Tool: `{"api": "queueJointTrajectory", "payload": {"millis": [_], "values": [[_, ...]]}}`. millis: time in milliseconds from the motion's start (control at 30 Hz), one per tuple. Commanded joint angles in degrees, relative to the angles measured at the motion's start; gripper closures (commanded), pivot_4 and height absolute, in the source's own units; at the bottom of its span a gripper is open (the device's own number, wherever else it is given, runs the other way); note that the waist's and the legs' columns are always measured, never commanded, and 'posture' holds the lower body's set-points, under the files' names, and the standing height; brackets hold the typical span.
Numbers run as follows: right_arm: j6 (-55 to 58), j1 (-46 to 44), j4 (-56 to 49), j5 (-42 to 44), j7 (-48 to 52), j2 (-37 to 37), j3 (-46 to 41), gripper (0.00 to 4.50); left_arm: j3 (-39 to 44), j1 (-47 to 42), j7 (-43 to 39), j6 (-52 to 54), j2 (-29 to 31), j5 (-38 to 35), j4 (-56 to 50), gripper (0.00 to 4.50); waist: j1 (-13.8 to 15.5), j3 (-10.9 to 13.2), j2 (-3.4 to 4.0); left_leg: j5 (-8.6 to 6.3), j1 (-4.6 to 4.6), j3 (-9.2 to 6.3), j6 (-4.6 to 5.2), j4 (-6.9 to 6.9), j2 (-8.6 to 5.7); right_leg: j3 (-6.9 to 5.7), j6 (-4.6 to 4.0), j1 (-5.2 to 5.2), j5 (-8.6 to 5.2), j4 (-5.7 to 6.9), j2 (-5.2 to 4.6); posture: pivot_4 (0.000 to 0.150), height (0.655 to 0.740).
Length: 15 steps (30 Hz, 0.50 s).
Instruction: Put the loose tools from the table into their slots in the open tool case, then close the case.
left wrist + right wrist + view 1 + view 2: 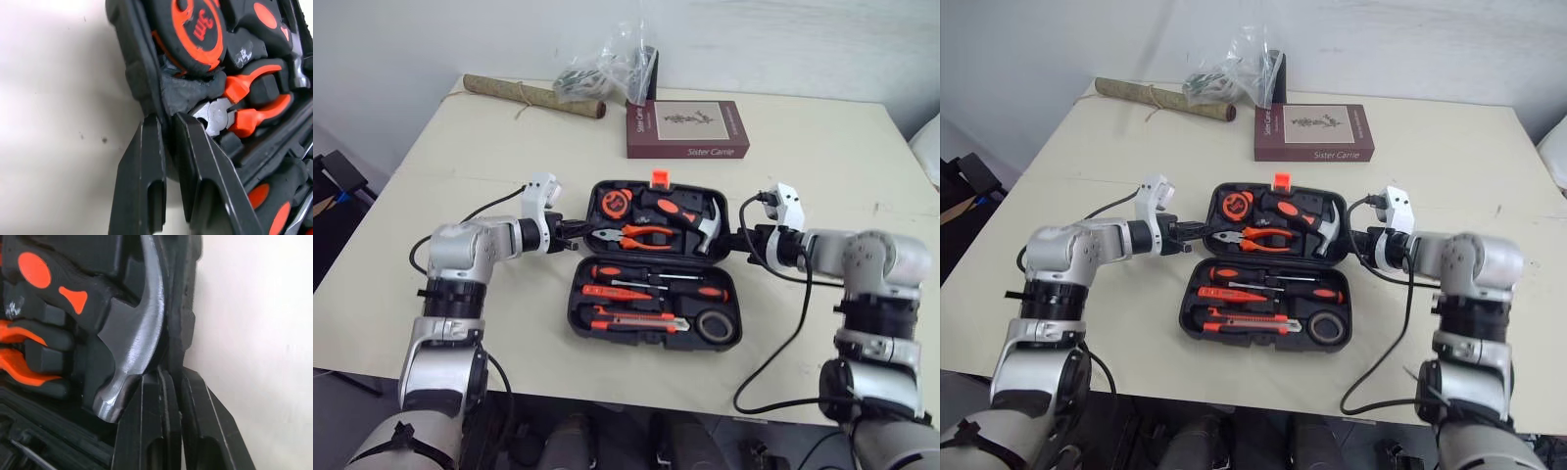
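Cream tabletop [822, 157] against a white wall, with the black tool case [576, 299] lying open at the middle and both halves flat. The far half held a tape measure [615, 203], orange-handled pliers [646, 235] and a hammer [705, 223], with an orange latch [659, 178] on its far edge. The near half held screwdrivers [646, 274], a utility knife [641, 321] and a roll of black tape [715, 326]. Every tool seen sat in a slot.

The left gripper [576, 233] was at the left edge of the far half and the right gripper [734, 240] at its right edge, but the head views were too coarse to read the grip. The left wrist view settled it: the two black fingers [142, 186] straddled the case's side wall and pinched it, one outside and one inside by the pliers' jaws. The right wrist view showed the same on the other side, with its fingers [146, 431] clamped on the wall right beside the hammer's steel head.

Only the head views took in the back of the tabletop, where a maroon book [687, 128], a crumpled plastic bag [607, 69] and a brown roll [533, 95] lay well apart from the case
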Motion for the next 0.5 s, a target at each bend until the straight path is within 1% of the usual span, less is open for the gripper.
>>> {"api": "queueJointTrajectory", "payload": {"millis": [33, 67, 167, 233, 267, 300, 367, 467, 500], "values": [[-22.25, 6.66, -10.84, -1.15, 11.51, -1.49, 2.56, 4.5, 3.07, 2.24, -2.58, -21.72, -0.29, 2.38, -1.52, 4.46, 0.13, 0.01, 0.02, 0.0, -0.05, 0.0, -0.01, -0.03, -0.01, -0.03, 0.0, -0.04, 0.0, -0.03, 0.0, 0.15, 0.74], [-27.63, 9.19, -11.8, -3.47, 12.66, -2.29, 4.14, 4.5, 2.86, 3.33, -2.58, -27.04, 0.27, 3.97, -0.74, 4.46, 0.17, 0.02, 0.02, 0.0, -0.05, -0.01, 0.0, -0.04, -0.01, -0.05, 0.0, -0.04, 0.0, -0.05, 0.01, 0.15, 0.74], [-39.22, 14.04, -12.73, -9.11, 13.63, -3.95, 7.44, 4.5, 2.53, 5.85, -3.51, -39.54, 0.77, 6.84, 0.21, 4.46, 0.08, 0.02, 0.02, -0.03, -0.07, 0.06, 0.04, 0.02, -0.04, -0.01, 0.04, -0.03, 0.02, -0.08, -0.01, 0.15, 0.74], [-51.2, 17.22, -11.23, -14.24, 15.12, -5.62, 9.65, 4.5, 2.13, 7.74, -4.27, -47.72, 0.82, 8.51, 0.17, 4.46, 0.1, 0.02, 0.01, -0.02, -0.04, 0.07, 0.06, 0.03, -0.02, 0.01, 0.06, 0.0, 0.03, -0.08, -0.02, 0.15, 0.74], [-59.81, 19.26, -9.16, -17.52, 16.46, -7.17, 10.89, 4.5, 1.13, 9.2, -5.37, -53.73, 1.49, 10.34, 0.27, 4.46, 0.09, 0.03, 0.01, -0.02, -0.04, 0.06, 0.06, 0.02, -0.03, 0.0, 0.06, 0.0, 0.03, -0.09, -0.02, 0.15, 0.74], [-66.0, 20.56, -7.42, -19.62, 17.35, -8.2, 11.67, 4.5, 0.34, 10.13, -6.17, -58.03, 1.98, 11.67, 0.57, 4.46, 0.11, 0.02, 0.01, -0.02, -0.04, 0.06, 0.06, 0.0, -0.02, -0.01, 0.06, 0.0, 0.03, -0.1, -0.02, 0.15, 0.74], [-75.76, 22.53, -3.4, -23.4, 17.79, -10.45, 13.16, 4.5, -1.48, 12.19, -7.46, -66.53, 3.26, 14.66, 1.57, 4.46, 0.12, 0.02, 0.01, -0.03, -0.03, 0.05, 0.08, -0.03, -0.03, -0.03, 0.06, 0.0, 0.03, -0.15, -0.02, 0.15, 0.74], [-91.17, 24.29, 3.92, -28.72, 15.11, -12.42, 13.52, 4.5, -1.8, 15.3, -6.31, -75.53, 4.54, 17.63, 3.44, 4.46, 0.07, 0.02, 0.02, -0.05, 0.07, 0.04, 0.11, 0.02, -0.03, -0.04, 0.06, 0.14, 0.03, -0.18, -0.05, 0.15, 0.74], [-96.36, 24.69, 6.69, -32.04, 12.78, -13.51, 13.68, 4.5, -2.12, 16.67, -6.33, -78.58, 5.5, 18.88, 3.97, 4.46, 0.07, 0.02, 0.02, -0.06, 0.18, 0.04, 0.13, 0.02, -0.03, -0.04, 0.06, 0.24, 0.03, -0.21, -0.06, 0.15, 0.74]]}}
